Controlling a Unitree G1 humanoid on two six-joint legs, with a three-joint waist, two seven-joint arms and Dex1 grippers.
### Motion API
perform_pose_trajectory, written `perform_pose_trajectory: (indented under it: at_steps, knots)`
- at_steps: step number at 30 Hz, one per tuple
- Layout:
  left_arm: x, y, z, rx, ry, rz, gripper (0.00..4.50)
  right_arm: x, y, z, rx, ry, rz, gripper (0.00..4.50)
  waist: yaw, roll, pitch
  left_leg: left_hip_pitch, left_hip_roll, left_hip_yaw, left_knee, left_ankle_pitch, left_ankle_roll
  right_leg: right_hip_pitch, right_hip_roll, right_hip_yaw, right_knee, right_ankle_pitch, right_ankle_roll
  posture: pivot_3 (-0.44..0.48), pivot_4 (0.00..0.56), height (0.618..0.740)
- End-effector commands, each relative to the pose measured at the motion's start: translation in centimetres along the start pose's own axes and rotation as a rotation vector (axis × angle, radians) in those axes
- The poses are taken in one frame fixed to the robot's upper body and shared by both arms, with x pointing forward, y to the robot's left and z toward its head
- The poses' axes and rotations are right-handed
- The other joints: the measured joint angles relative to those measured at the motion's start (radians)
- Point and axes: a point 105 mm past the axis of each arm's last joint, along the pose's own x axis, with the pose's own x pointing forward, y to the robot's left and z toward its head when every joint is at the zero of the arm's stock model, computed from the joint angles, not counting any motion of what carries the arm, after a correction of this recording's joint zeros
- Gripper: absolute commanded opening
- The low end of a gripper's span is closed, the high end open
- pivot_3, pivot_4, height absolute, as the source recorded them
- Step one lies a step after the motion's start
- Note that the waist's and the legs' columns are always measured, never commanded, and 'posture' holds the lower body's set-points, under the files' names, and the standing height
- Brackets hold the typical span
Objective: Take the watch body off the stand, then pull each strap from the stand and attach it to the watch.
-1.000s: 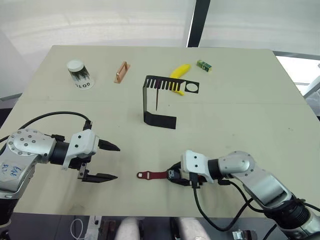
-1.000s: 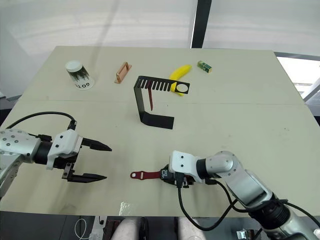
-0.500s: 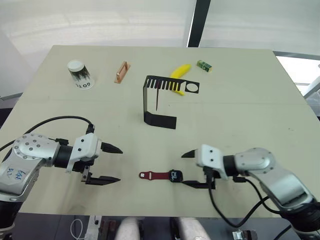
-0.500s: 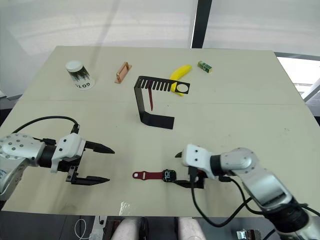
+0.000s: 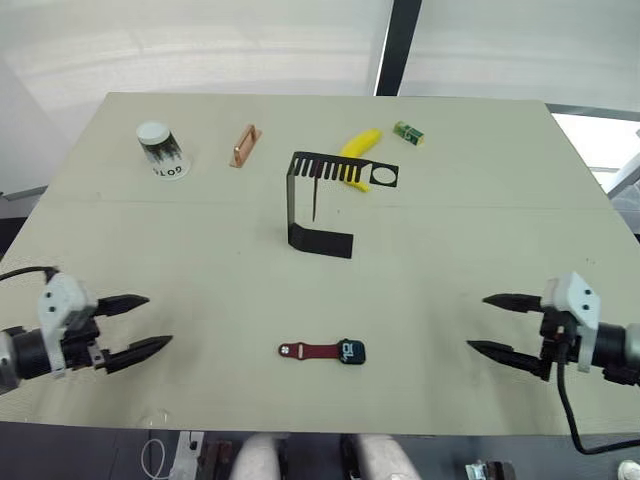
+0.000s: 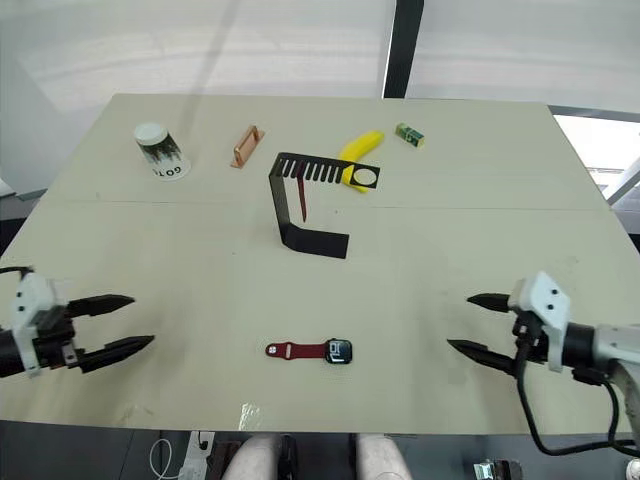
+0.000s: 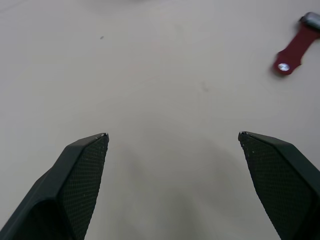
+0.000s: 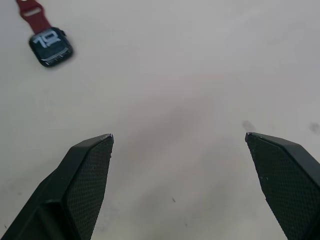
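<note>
Watch body (image 5: 352,352) lying mid-bench with one strap (image 5: 308,351) attached.
Both grippers, left (image 5: 140,322) and right (image 5: 492,323), are hovering open-fingered; second strap (image 5: 313,202), hanging on stand (image 5: 320,241) at 12 o'clock, risks snagging.

Dark watch body (image 5: 351,352) flat on the surface near its front edge, screen up, one maroon strap (image 5: 305,351) joined at its left. Black stand (image 5: 325,205) upright mid-surface, second maroon strap (image 5: 314,200) hanging from its slotted arm.

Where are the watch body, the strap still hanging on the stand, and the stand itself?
watch body (image 6: 339,351), right eye view, screen.
hanging strap (image 6: 301,200), right eye view, mid-length.
stand (image 6: 314,241), right eye view, flat base.
</note>
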Motion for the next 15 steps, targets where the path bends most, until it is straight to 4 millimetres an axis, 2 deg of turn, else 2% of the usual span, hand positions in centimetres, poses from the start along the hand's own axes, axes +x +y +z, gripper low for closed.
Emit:
perform_pose_trajectory:
  at_steps: [1,4,6,10,11,13,15]
  knots:
    - [-2.1,1.2,-0.1,0.021,0.017,0.075,4.50,-2.2,-1.2,-0.1,-0.042,0.014,-0.067,4.47,0.000,0.000,0.000,0.000,0.000,0.000,0.000,0.000,0.000,0.000,0.000,0.000,0.000,0.000,0.000,0.000,0.150,0.740]
    - [-2.7,2.0,0.0,0.027,0.025,0.099,4.50,-2.6,-1.5,0.2,-0.043,-0.003,-0.087,4.47,-0.001,0.000,0.000,0.000,0.000,0.000,0.000,0.000,0.000,0.000,0.000,0.000,0.000,0.000,0.000,0.000,0.150,0.740]
    - [-1.9,1.8,1.0,0.032,-0.012,0.082,4.50,-1.8,-1.4,0.9,-0.044,-0.034,-0.073,4.47,-0.001,0.000,0.000,0.001,0.000,0.000,0.000,0.000,0.000,0.000,0.000,0.000,0.000,0.000,0.000,0.000,0.150,0.740]
    - [0.7,0.0,4.0,0.057,-0.112,-0.004,4.50,1.0,-0.9,3.5,-0.036,-0.156,-0.047,4.47,-0.003,0.000,0.000,0.001,0.000,0.000,0.000,0.000,0.000,0.001,0.000,0.000,0.002,0.000,0.000,0.000,0.150,0.740]
    - [1.9,-1.0,5.3,0.061,-0.167,-0.031,4.50,2.4,-0.4,4.4,-0.035,-0.196,-0.028,4.47,-0.002,0.000,0.000,0.001,0.000,0.000,0.000,0.000,-0.001,0.001,0.000,0.000,0.003,0.000,0.000,0.000,0.150,0.740]
    - [4.2,-2.9,7.9,0.058,-0.280,-0.066,4.50,5.2,0.8,6.2,-0.036,-0.266,0.012,3.95,-0.001,0.000,0.000,0.001,0.000,0.000,0.000,0.001,-0.002,0.000,0.000,0.000,0.006,0.000,0.000,0.000,0.150,0.740]
    - [5.4,-3.9,9.3,0.043,-0.347,-0.065,4.50,7.0,1.3,7.2,-0.025,-0.298,0.022,3.19,-0.001,0.000,0.000,0.000,0.000,0.000,0.001,0.002,-0.004,0.000,0.000,0.000,0.007,0.000,0.000,0.000,0.150,0.740]
